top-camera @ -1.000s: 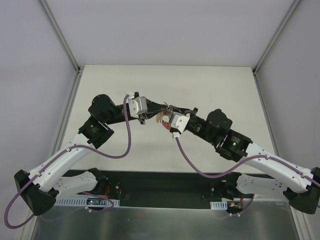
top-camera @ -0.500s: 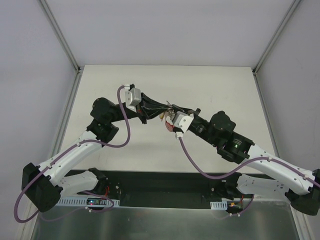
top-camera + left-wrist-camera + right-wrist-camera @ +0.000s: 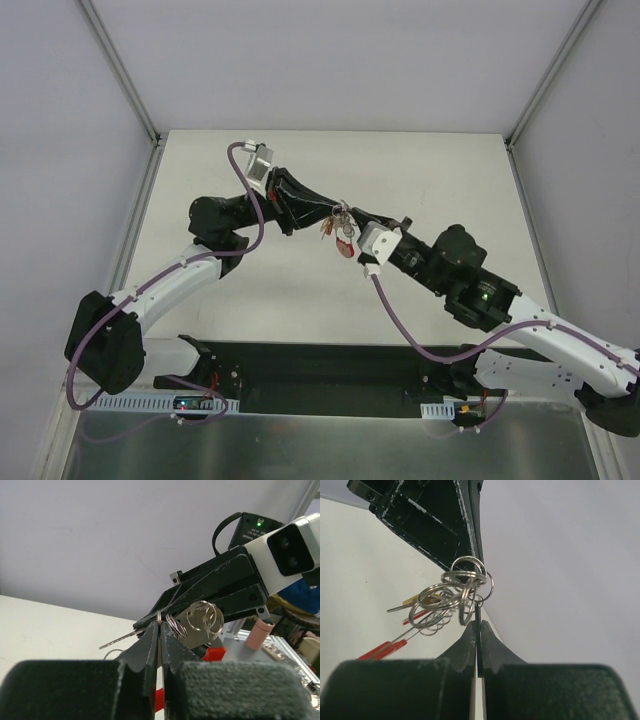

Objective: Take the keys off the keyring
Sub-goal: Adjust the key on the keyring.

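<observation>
Top external: keyring (image 3: 342,218) between both jaws

On the left wrist view the left gripper (image 3: 159,626) is a dark blur cut off by the bottom edge, and we lose most of the red piece (image 3: 216,653) behind it. Of the keys (image 3: 120,640), only one thin blade pokes out. On the right wrist view the right gripper (image 3: 477,627) is blurred too. The sliver it pinches sits edge-on, and we cannot tell which part of the keyring (image 3: 462,587) bunch it is. From above, the tangle is too small to separate.
</observation>
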You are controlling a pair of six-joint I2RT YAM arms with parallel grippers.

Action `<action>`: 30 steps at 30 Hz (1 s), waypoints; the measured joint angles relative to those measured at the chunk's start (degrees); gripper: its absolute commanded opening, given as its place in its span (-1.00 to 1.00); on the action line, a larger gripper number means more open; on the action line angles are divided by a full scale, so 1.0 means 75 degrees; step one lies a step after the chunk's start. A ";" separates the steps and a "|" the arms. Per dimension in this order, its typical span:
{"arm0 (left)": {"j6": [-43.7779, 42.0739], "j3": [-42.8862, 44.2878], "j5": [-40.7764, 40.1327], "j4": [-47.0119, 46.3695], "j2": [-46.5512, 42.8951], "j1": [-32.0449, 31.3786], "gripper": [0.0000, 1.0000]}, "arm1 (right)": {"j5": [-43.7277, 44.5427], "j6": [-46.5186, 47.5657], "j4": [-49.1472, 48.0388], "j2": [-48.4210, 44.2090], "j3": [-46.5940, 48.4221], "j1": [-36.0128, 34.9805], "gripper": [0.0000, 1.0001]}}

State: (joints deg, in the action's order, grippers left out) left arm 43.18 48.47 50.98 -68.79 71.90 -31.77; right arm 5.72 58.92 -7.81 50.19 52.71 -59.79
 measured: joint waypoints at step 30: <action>0.1740 0.1536 0.1580 -0.0656 0.0673 -0.0358 -1.00 | -0.0956 -0.0137 0.0577 -0.0539 0.0493 0.0000 -0.98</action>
State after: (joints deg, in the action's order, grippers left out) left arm 56.23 59.99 62.83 -73.71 76.95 -34.46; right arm -1.45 57.89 -3.49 46.15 56.40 -59.79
